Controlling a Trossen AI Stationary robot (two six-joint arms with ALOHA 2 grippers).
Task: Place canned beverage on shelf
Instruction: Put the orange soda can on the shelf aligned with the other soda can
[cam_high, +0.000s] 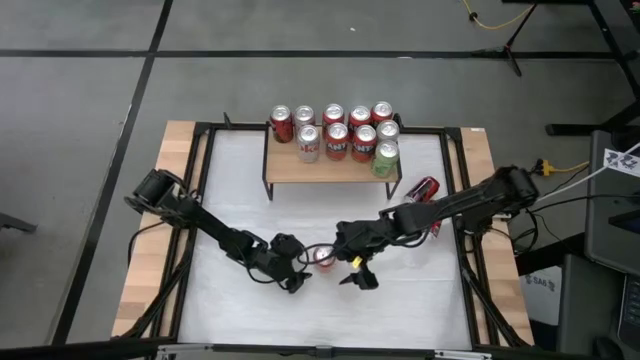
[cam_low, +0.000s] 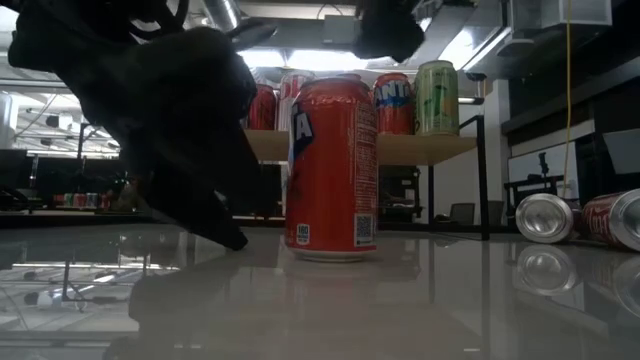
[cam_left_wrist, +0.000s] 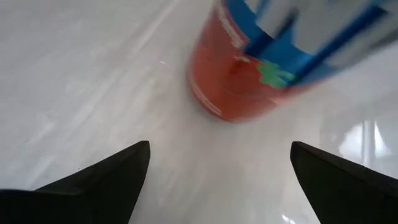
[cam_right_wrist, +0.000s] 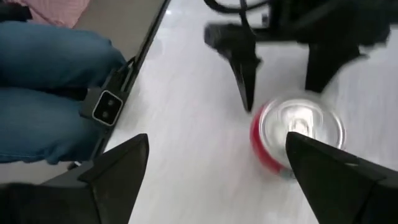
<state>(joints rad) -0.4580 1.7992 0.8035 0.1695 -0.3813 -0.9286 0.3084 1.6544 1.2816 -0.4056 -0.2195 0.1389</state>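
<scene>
A red canned beverage (cam_high: 323, 258) (cam_low: 332, 170) stands upright on its base on the white table, near the table's front middle. My left gripper (cam_high: 303, 275) (cam_left_wrist: 220, 149) is open just left of the can, low over the table, and the can (cam_left_wrist: 239, 81) lies ahead of its fingers, not between them. My right gripper (cam_high: 357, 278) (cam_right_wrist: 217, 140) is open, higher up on the can's right, looking down on the can's silver top (cam_right_wrist: 300, 126). The shelf (cam_high: 330, 168) (cam_low: 420, 148), a light-wood plank on black legs, stands at the far middle with several cans on it.
Two cans (cam_low: 545, 217) (cam_high: 424, 190) lie on their sides on the table, right of the shelf. A black frame (cam_high: 200, 180) borders the white surface. A person's legs in blue jeans (cam_right_wrist: 50, 93) show beyond the table's near edge. Bare table (cam_high: 320, 215) lies between the standing can and the shelf.
</scene>
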